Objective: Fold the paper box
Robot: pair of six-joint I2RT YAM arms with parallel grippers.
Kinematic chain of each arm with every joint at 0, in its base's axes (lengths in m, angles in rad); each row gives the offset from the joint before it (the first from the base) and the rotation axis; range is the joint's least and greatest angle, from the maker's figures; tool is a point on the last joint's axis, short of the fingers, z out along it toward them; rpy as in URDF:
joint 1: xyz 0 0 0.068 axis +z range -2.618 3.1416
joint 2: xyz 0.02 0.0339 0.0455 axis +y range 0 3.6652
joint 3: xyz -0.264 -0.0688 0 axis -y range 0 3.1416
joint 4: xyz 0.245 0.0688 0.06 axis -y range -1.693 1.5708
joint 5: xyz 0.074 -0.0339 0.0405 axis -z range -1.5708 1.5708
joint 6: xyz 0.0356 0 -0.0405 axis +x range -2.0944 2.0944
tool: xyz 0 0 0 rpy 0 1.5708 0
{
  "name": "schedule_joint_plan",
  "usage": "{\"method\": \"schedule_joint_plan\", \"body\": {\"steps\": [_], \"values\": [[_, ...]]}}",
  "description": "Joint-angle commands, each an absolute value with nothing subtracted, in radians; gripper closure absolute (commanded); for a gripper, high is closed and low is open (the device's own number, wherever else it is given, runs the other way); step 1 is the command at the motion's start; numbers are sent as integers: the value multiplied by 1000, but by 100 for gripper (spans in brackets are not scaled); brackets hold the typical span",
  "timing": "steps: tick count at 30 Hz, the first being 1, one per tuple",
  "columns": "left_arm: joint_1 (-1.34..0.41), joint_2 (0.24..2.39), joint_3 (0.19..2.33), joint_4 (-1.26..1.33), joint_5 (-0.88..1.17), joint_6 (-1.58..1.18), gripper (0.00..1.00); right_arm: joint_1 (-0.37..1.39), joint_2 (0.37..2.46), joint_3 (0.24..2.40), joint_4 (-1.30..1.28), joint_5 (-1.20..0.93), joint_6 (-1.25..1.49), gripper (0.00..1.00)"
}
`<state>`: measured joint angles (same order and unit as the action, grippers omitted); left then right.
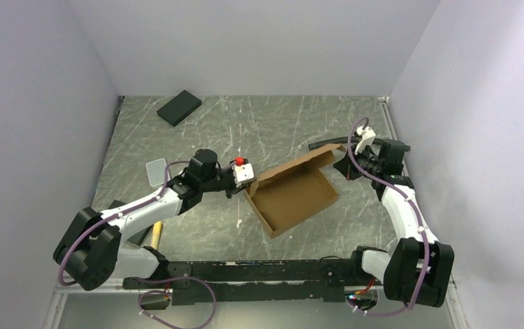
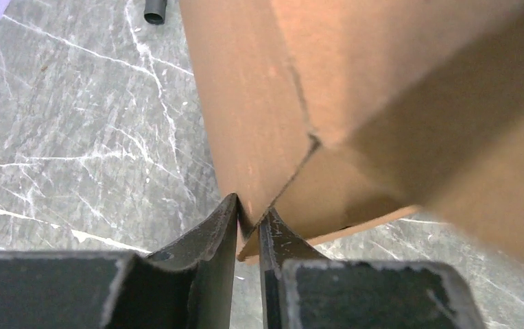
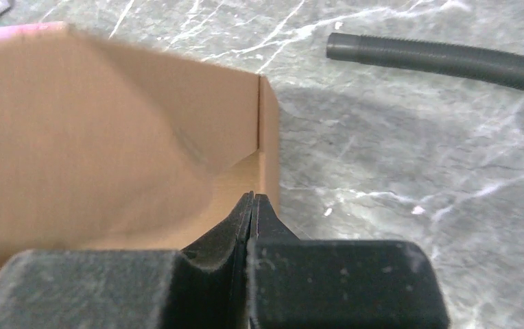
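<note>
**A:** Where is the box?

**B:** The plain brown corrugated cardboard box (image 1: 293, 195) lies at the centre of the overhead view on the grey marbled table (image 1: 280, 116). Its open side faces up and its side walls are raised.

**A:** And the left gripper?

**B:** The left gripper (image 2: 249, 216) is at the box's left corner. Its jaws stand slightly apart with the edge of a cardboard wall in the narrow gap. I cannot tell whether they are pinching it.

**A:** The right one?

**B:** The right gripper (image 3: 252, 199) is closed, its fingers pressed together with nothing visible between them. The tips are right at the box's upper-right corner.

**A:** Anything else around?

**B:** A black ribbed hose (image 3: 451, 60) lies on the table beyond that corner. A flat black rectangular pad (image 1: 179, 107) lies at the upper left, well apart from the box.
</note>
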<state>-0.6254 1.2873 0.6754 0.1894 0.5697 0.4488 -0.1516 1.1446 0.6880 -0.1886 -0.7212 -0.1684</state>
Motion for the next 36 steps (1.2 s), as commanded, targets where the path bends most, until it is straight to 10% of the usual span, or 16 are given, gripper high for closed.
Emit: {"method": "schedule_joint_plan", "body": {"steps": [1, 13, 21, 27, 30, 36], "values": [[-638, 1297, 654, 134, 489, 493, 79, -202, 1088, 725, -230, -711, -265, 98], [-599, 1149, 696, 141, 382, 121, 21, -273, 1009, 760, -336, -877, -280, 75], [-584, 992, 669, 78, 309, -62, 17, -281, 964, 839, -516, -945, -486, 56], [-579, 946, 682, -85, 82, -272, 9, -261, 912, 907, -1035, -1233, -1147, 2], [-574, 950, 667, -157, 56, -391, 9, -177, 901, 869, -1244, -1206, -1615, 0], [-571, 881, 598, -248, -90, -585, 7, -10, 841, 723, -1041, -1028, -1664, 0]]}}
